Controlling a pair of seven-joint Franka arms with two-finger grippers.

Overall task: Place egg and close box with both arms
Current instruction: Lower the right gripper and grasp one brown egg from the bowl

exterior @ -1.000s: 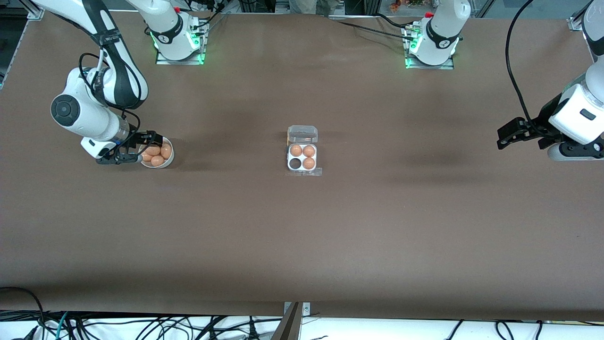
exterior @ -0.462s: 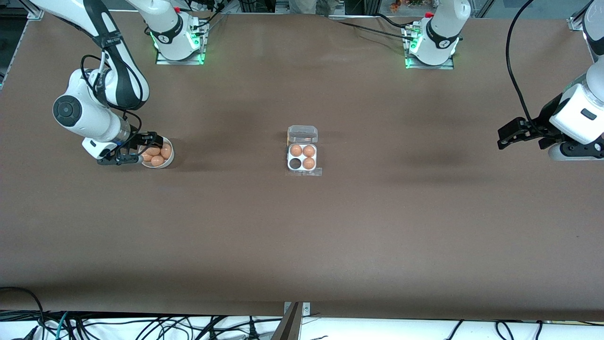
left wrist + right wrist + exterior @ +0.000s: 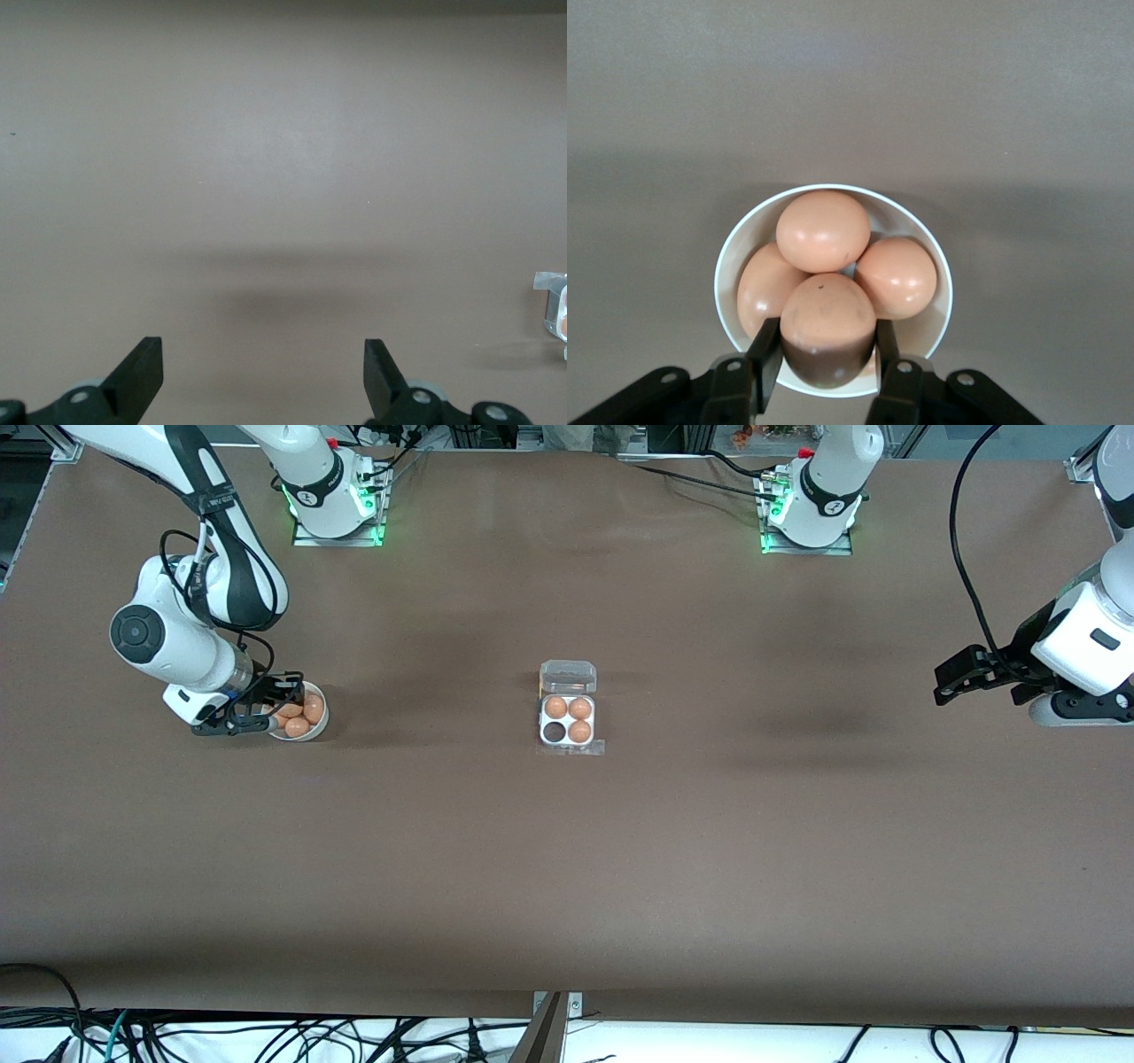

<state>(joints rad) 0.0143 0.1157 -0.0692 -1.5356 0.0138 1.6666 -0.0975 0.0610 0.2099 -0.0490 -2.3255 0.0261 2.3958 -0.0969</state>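
The clear box [image 3: 568, 741] sits mid-table with its lid [image 3: 568, 677] open. Three cells hold brown eggs; the cell [image 3: 555, 732] nearer the front camera toward the right arm's end is empty. My right gripper [image 3: 270, 710] is down in the white bowl [image 3: 321, 722], shut on one egg [image 3: 827, 323] between its fingers [image 3: 764, 347], with three more eggs in the bowl [image 3: 726, 257]. My left gripper [image 3: 941, 686] waits open and empty above the table at the left arm's end. In the left wrist view it [image 3: 263, 363] shows open, with the box's edge [image 3: 556, 305] far off.
Both arm bases [image 3: 335, 496] stand along the table edge farthest from the front camera. Cables hang below the table's near edge [image 3: 266, 1036]. Bare brown table lies between the bowl and the box.
The right arm has shifted slightly toward the box, and its gripper has moved farther in over the bowl's eggs. The left arm has not moved.
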